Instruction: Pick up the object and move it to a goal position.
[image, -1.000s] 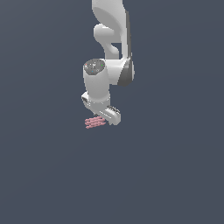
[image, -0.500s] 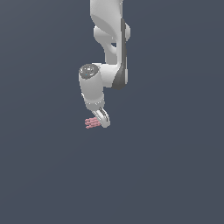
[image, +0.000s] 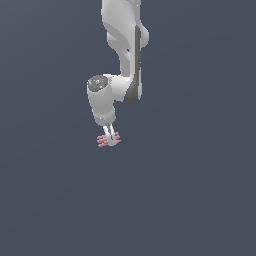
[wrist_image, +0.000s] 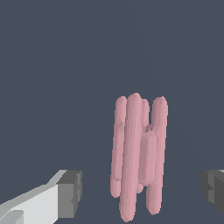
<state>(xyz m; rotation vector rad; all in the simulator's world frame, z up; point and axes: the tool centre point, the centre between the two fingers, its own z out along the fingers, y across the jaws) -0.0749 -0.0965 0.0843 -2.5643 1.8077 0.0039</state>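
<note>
Arm (image: 125, 60) hangs from the top of the exterior view, wrist bent down, gripper (image: 112, 139) pointing at the flat grey floor (image: 190, 190). Object (image: 104, 141), pink, of a few parallel rounded bars, lies at the fingertips; its ends stick out toward the exterior view's left and right of the fingers.

Wrist view: object (wrist_image: 136, 153) sits in the gap between the two dark pads (wrist_image: 70, 194), bars running up and down the view. Jaws wide apart, clear space on both sides of the object, neither pad touching it. Nothing held. Cannot tell whether the object rests on the floor or just above it.
</note>
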